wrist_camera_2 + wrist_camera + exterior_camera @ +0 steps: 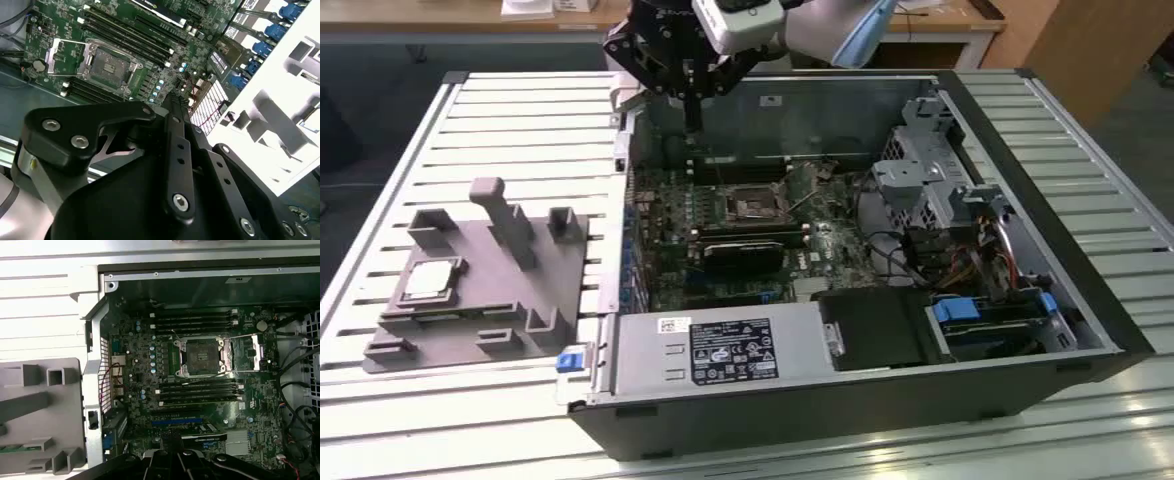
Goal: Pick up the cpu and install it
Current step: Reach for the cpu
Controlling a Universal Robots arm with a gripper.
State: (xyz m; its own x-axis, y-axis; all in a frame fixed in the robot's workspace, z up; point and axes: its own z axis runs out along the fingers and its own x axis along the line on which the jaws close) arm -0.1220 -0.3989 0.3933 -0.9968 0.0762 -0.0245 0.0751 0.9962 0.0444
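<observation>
Silver-grey cpu [430, 278]: lies flat in a recess of the grey tray [520, 300], near the tabletop's [400, 120] edge on the exterior view's left, untouched.
Gripper [691, 122]: jaws pressed together on nothing; it hangs over the case's [854, 420] far corner, well apart from the chip.
Risk: the thin, low-seated chip may slip from a shallow pinch, and if set down skewed it could bend pins in the socket [754, 207].
Tray contents: the cpu.
Case contents: motherboard [674, 215], open bare socket, black card [744, 255].
</observation>
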